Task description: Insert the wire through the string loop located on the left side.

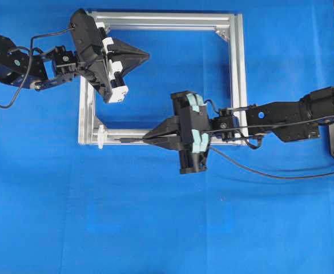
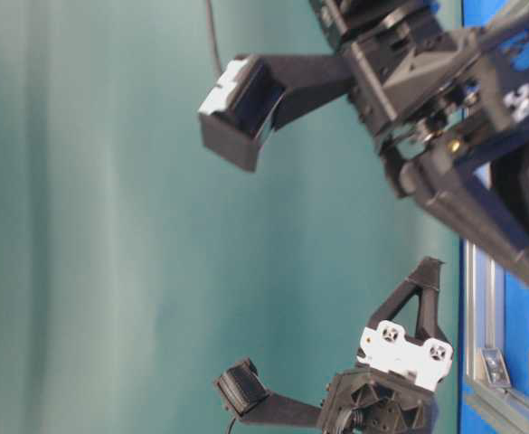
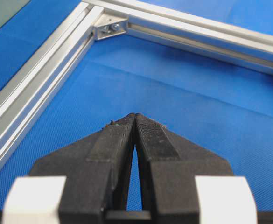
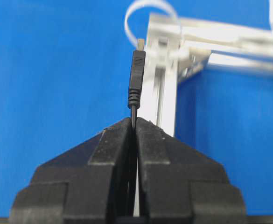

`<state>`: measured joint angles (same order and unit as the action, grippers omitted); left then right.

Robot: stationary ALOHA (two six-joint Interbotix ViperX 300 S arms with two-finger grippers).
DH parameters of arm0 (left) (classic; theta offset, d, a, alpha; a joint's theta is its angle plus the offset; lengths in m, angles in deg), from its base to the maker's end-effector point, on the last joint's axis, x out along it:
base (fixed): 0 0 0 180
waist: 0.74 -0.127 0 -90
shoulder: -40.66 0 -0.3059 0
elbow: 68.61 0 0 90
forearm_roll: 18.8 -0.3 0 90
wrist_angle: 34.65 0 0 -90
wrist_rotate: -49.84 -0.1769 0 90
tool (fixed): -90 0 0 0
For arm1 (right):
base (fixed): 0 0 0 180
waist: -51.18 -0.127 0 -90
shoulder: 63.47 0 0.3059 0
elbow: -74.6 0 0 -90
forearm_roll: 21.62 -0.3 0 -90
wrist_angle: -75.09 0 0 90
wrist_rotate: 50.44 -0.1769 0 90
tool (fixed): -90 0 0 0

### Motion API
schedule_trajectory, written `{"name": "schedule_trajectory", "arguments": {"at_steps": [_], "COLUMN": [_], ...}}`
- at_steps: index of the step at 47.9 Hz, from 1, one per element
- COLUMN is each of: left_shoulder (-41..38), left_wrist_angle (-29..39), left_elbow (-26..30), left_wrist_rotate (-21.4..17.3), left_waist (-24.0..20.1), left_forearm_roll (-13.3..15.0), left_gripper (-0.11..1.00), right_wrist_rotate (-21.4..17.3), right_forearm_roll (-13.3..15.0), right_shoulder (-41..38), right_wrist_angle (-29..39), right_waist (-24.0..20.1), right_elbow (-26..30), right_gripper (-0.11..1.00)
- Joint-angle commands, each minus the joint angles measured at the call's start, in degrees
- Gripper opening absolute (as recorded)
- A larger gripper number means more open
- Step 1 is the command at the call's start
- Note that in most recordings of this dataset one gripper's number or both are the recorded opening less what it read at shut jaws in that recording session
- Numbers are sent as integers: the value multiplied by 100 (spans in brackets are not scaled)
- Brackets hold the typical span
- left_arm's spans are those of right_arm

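Worktop point(image 1: 155, 228): one, covered in blue cloth, lightly creased. Backdrop seen from table level: plain teal-green wall.

Frame point(image 1: 238, 80): one, square, silver aluminium rail, lying flat on the worktop. Corner brackets seen: one in the left wrist view point(image 3: 110, 28), others at further corners in the overhead view. The frame encloses bare blue cloth only; nothing lies inside it.

Arms: two, black.

Left end effector point(image 1: 147, 55): one, jaws pressed together on nothing, tips meeting; positioned over the upper part of the frame's interior, pointing toward the overhead view's right. White mounts on its body.

Right end effector point(image 1: 147, 137): one, jaws clamped on the wire point(image 4: 136, 77); positioned along the frame's lower rail, pointing toward the overhead view's left.

Wire: one, thin, black, with a moulded plug and small metallic tip projecting past the fingertips. It trails back under the right arm across the cloth.

String loop point(image 4: 150, 16): one, white, standing out from the frame's lower-left corner. In the right wrist view the plug tip sits just short of the loop, near its lower edge; whether it has entered cannot be told.
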<state>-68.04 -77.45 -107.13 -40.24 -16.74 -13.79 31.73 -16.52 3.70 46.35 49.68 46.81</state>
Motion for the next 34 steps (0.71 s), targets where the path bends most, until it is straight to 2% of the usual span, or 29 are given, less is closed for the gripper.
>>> {"name": "schedule_trajectory", "arguments": {"at_steps": [1, 12, 34], "left_shoulder": [176, 185, 176], "left_wrist_angle": [-26, -26, -26], "left_elbow": [70, 53, 53], "left_wrist_rotate": [0, 0, -9], "left_waist": [0, 0, 0], "left_forearm_roll": [-18, -18, -18], "left_gripper": [0, 0, 0], "right_wrist_rotate": [-9, -9, -9], "right_forearm_roll": [9, 44, 44], "right_shoulder": [0, -220, -220], "right_wrist_angle": [70, 360, 396], "right_waist": [18, 9, 18], "right_elbow": [246, 580, 571], "right_gripper": [0, 0, 0]}}
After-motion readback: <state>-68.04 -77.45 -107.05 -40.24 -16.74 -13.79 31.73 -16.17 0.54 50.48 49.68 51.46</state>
